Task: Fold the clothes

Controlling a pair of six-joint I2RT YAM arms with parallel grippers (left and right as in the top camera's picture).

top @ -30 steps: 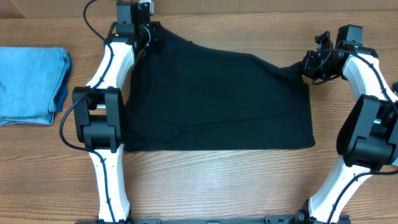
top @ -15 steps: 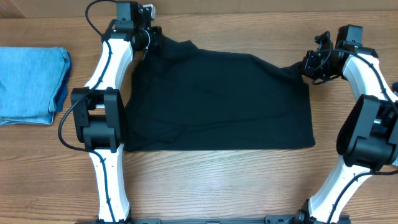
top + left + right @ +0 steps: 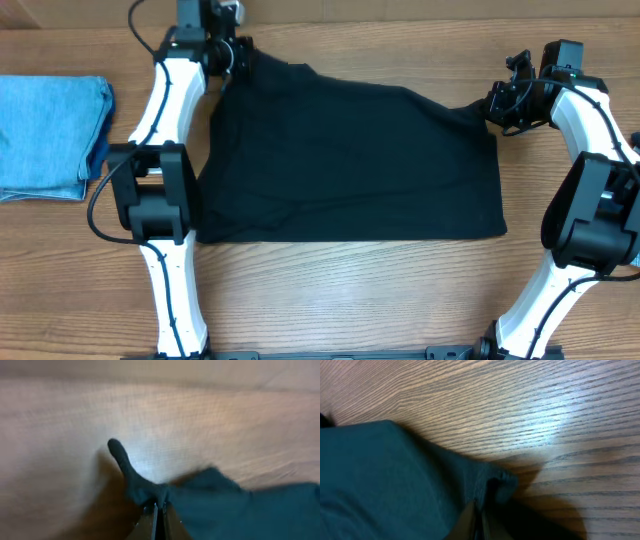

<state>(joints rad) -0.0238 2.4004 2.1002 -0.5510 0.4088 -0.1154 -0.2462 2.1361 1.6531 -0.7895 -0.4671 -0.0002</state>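
A black T-shirt [image 3: 350, 160], one of the clothes, lies spread across the middle of the wooden table. My left gripper [image 3: 237, 58] is shut on its far left corner, and the pinched cloth [image 3: 145, 491] bunches above the closed jaws in the left wrist view. At the far right my right gripper [image 3: 497, 104] is shut on the shirt's other far corner, where dark fabric [image 3: 395, 480] folds around the jaws. The shirt's near edge rests flat on the table.
Folded light blue denim clothes [image 3: 50, 135] lie at the left edge of the table. Both arm bases stand at the near edge, left [image 3: 165, 250] and right [image 3: 585, 230]. Bare wood [image 3: 350, 300] shows in front of the shirt.
My left gripper has moved its shirt corner only slightly. The right gripper has stayed still.
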